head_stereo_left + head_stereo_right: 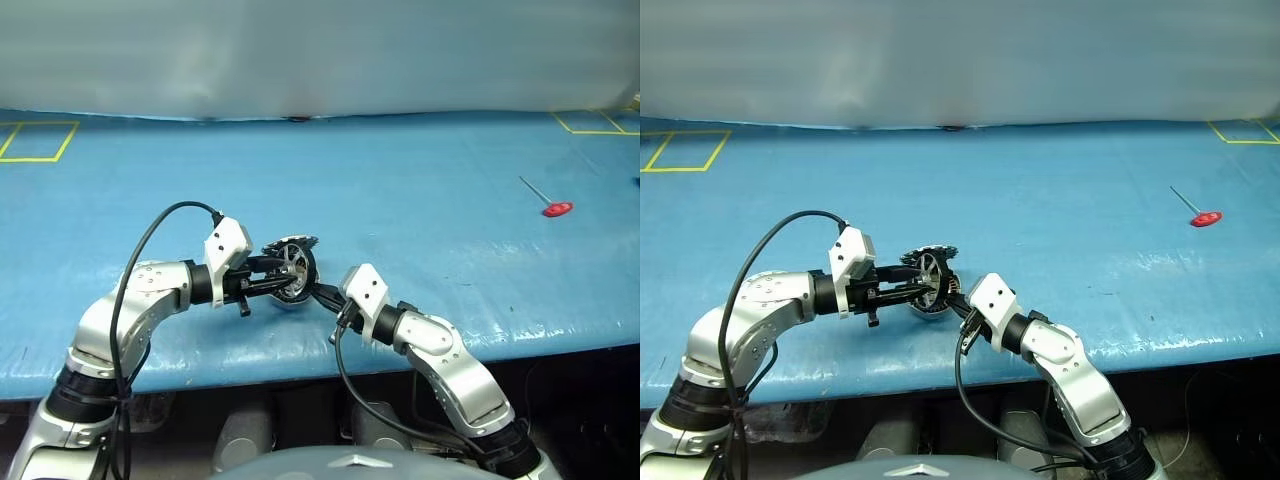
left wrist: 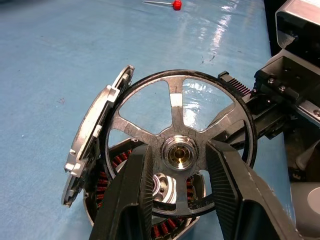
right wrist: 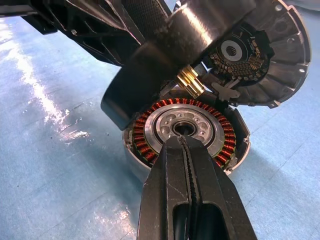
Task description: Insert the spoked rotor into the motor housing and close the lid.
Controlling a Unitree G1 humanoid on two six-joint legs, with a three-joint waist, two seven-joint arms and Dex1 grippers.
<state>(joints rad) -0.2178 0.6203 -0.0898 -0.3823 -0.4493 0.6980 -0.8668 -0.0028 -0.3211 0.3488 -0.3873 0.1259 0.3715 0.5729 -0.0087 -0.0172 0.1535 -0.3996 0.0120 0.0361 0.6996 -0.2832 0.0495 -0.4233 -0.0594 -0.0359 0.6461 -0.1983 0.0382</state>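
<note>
Rotor held above open housing.
Left gripper (image 2: 177, 195) clamps spoked rotor (image 2: 178, 150) over motor housing (image 3: 185, 132); lid (image 3: 272, 55) raised; right gripper (image 3: 187, 165) clenched.

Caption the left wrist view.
Left gripper holds spoked rotor above open motor housing, lid swung aside.

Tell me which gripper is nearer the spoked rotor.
Left. The left gripper grips the spoked rotor at its hub; the right gripper, shut, sits at the motor housing below.

Silver arms, black joints, white wrists, black cables
</note>
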